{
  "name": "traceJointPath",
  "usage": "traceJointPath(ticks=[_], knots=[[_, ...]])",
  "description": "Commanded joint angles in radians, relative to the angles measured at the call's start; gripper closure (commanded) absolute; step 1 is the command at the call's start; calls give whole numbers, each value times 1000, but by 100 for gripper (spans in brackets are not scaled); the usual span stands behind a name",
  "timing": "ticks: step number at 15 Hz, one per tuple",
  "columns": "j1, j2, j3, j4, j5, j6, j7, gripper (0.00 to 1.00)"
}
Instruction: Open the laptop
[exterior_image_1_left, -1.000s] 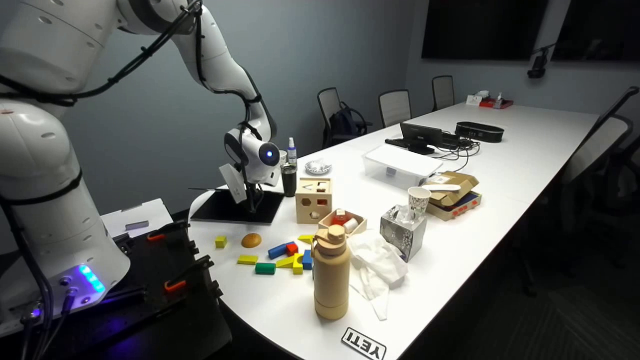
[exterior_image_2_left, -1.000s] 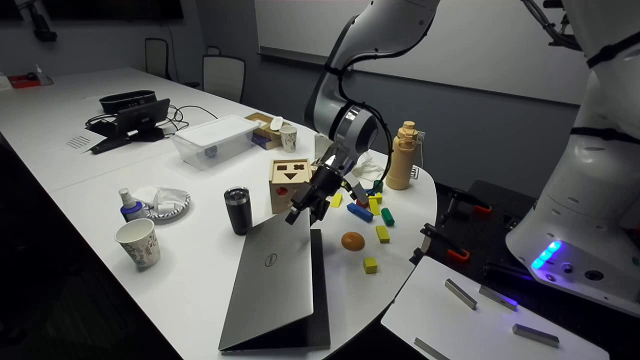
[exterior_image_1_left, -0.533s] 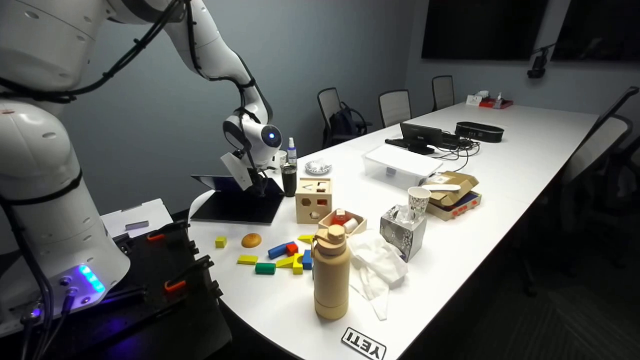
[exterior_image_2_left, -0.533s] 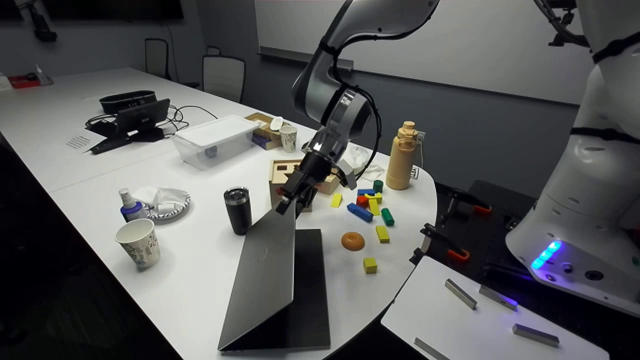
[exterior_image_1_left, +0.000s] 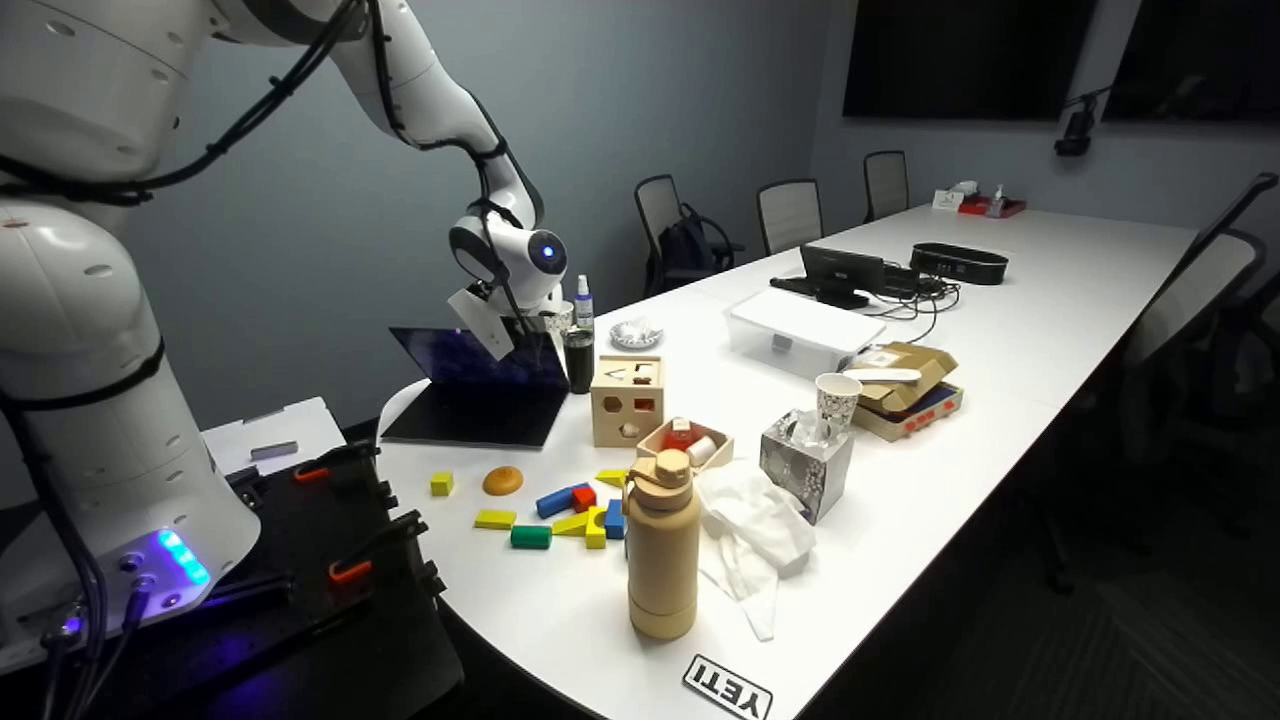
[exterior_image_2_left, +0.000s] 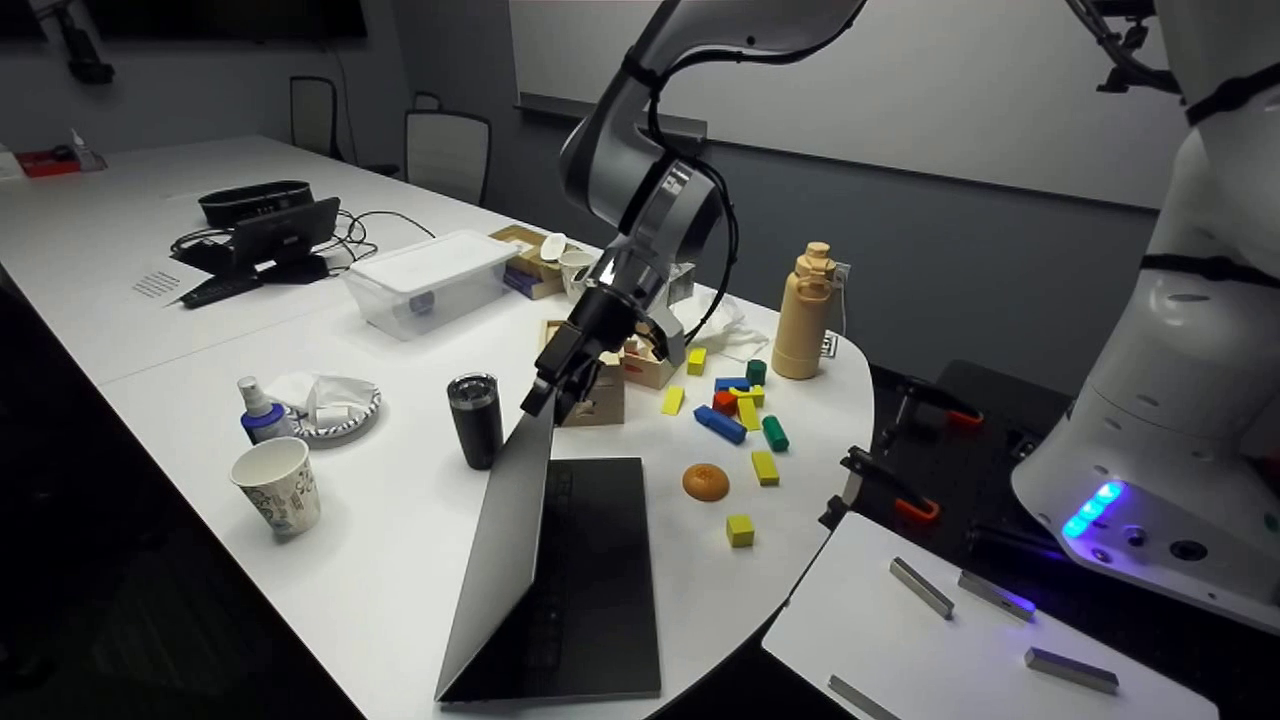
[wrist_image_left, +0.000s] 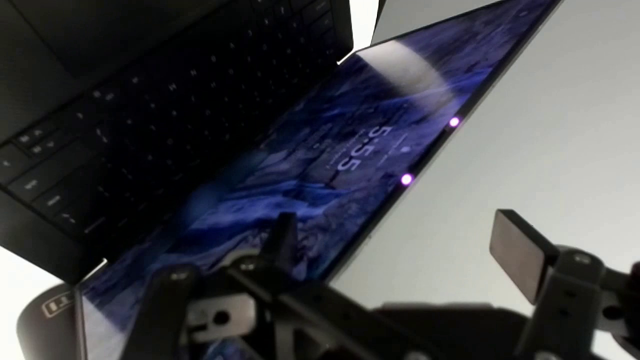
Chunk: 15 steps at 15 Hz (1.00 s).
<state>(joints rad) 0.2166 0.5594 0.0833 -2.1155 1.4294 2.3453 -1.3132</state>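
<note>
The laptop (exterior_image_2_left: 505, 545) stands at the table's rounded end with its silvery lid raised steeply from its dark base. Its blue-lit screen (exterior_image_1_left: 465, 358) faces the robot's base. The wrist view shows the lit screen (wrist_image_left: 325, 165) and the dark keyboard (wrist_image_left: 175, 95). My gripper (exterior_image_2_left: 553, 395) is at the lid's upper edge, at the corner near the black tumbler. In the wrist view, my gripper (wrist_image_left: 397, 245) has its fingers wide apart. One finger is on the screen side, the other beyond the lid's edge over the white table. I cannot tell whether a finger touches the lid.
A black tumbler (exterior_image_2_left: 476, 420) stands close behind the lid. A wooden shape box (exterior_image_1_left: 628, 402) is beside the laptop. Several coloured blocks (exterior_image_2_left: 720, 425), an orange half-round toy (exterior_image_1_left: 502, 481) and a tan bottle (exterior_image_1_left: 663, 545) stand nearby. A paper cup (exterior_image_2_left: 277, 487) is behind the lid.
The laptop lid has swung up from a low angle to a steep one, showing the screen and keyboard. My gripper has moved along with its edge, away from the robot's base.
</note>
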Motion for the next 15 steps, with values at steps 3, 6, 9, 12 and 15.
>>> traceJointPath(ticks=[3,6,9,12,15], knots=[[-12,25,48,110,20,-13,-62,0],[-14,62,59,164,20,-23,-84,0],[-11,126,67,231,14,-31,-105,0],[-13,181,78,288,21,-38,-139,0],[-20,207,93,322,37,-42,-193,0]])
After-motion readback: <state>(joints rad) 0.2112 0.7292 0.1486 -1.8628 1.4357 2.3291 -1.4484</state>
